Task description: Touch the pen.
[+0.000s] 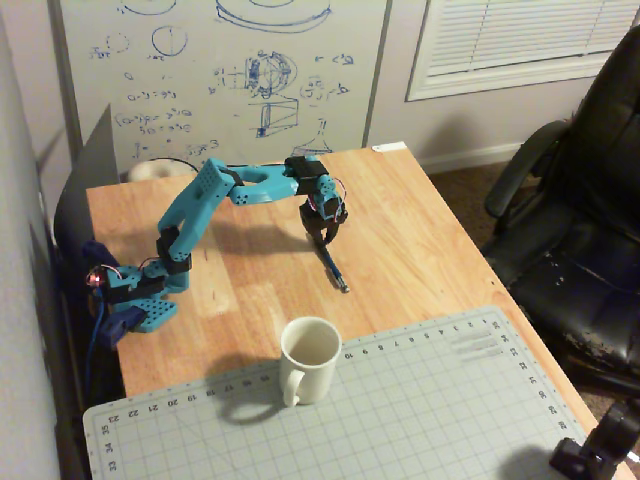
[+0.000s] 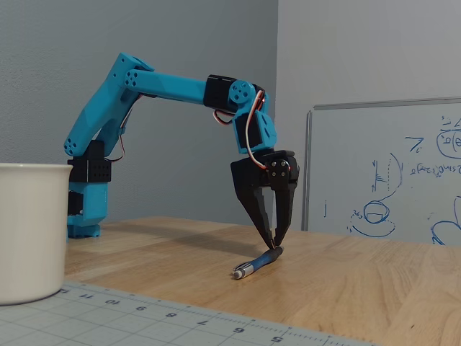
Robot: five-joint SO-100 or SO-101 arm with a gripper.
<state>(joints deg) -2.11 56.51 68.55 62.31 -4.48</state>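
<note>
Gripper: your black two-finger gripper (image 2: 274,247) points straight down with its fingertips nearly together, only a narrow gap between them; they rest at the far end of the pen, and you cannot tell from either fixed view whether they pinch it or only touch it.
Pen: your target, the dark pen (image 2: 258,264), lies flat on the bare wood of the desk near its middle, silvery tip toward the mat; in the high fixed view it (image 1: 335,270) runs from under the gripper (image 1: 323,243) toward the desk's near edge.
Arm: the blue arm (image 1: 200,205) stands on its base close to the desk's left edge in the high view and reaches across toward the middle.
Mug: a white mug (image 1: 307,360) stands upright at the far edge of the mat, well apart from the pen; in the low view it (image 2: 29,231) fills the left side.
Mat: a grey gridded cutting mat (image 1: 420,400) covers the near part of the desk.
Desk: light wood desk (image 1: 420,230), with a whiteboard (image 1: 220,70) behind its far edge and a black office chair (image 1: 580,230) beside its right edge.
</note>
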